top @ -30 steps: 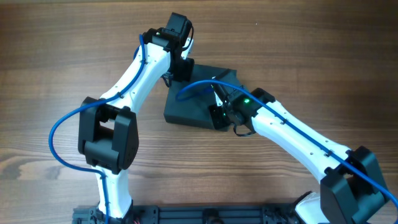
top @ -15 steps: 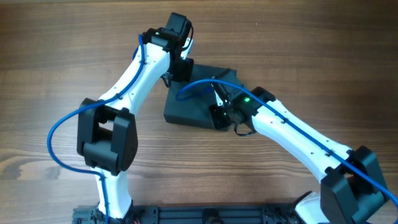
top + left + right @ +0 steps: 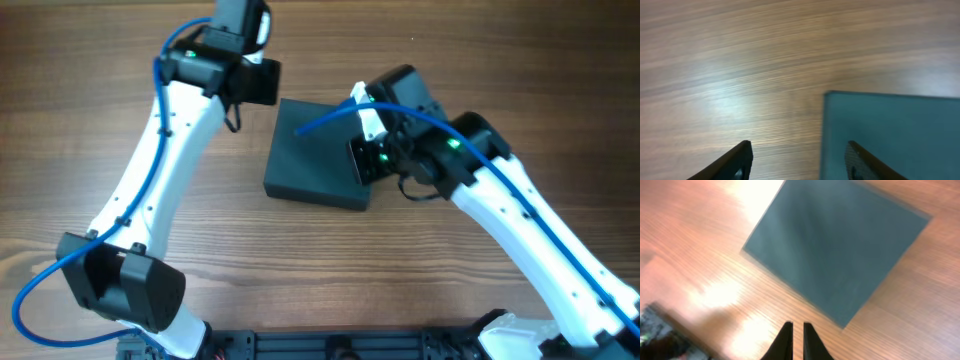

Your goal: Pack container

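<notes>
The container [image 3: 312, 155] is a dark teal box lying mid-table with its top flat and closed. In the left wrist view its corner [image 3: 890, 135] fills the lower right. My left gripper [image 3: 256, 84] hangs just off the box's upper-left corner. It is open [image 3: 799, 150] and empty, with one fingertip over the wood and the other over the box's edge. My right gripper [image 3: 366, 160] is above the box's right side. Its fingers [image 3: 785, 340] are shut with nothing between them, and the whole box top [image 3: 835, 245] shows beyond them.
A wood-grain table [image 3: 90, 120] surrounds the box. A black rail [image 3: 330, 348] with the arm bases runs along the front edge. A dark blurred shape [image 3: 660, 335] sits in the lower-left corner of the right wrist view.
Both grippers have drawn back from the container. The left arm swung left and away from the box and its gripper opened. The right gripper lifted.
</notes>
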Controlling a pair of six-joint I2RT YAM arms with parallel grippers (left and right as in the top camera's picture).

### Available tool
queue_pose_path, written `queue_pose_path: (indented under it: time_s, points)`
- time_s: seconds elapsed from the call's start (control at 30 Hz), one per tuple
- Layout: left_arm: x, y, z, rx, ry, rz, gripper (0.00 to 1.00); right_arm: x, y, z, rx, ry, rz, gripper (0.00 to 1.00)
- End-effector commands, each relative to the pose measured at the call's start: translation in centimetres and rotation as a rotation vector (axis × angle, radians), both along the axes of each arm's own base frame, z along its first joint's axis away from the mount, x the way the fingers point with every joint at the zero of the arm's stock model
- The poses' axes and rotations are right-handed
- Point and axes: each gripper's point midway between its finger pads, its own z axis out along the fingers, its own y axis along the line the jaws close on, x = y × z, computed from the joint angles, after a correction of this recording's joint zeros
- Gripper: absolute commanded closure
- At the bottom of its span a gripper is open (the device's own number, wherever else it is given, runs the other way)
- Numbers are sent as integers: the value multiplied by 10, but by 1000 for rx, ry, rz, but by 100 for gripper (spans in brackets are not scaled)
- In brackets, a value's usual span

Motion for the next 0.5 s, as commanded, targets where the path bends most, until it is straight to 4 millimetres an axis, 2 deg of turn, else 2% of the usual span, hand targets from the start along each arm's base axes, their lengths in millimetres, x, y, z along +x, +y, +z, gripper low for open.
queue_pose_path:
  time_s: [0.0,0.07,0.23,0.3,0.47]
  points:
    - [9,31,3,-14,-10,119,39,-35,15,-5,33,114,101,94]
    - [11,45,3,-23,-12,163,39,-43,15,-12,-5,125,111,94]
    - [12,74,1,-53,0,257,36,-45,6,-35,-99,126,66,94]
    - [9,81,-1,-74,19,271,36,-45,1,-53,-128,135,45,94]
    - [7,85,-3,-93,38,278,35,-53,-5,-100,-151,175,42,94]
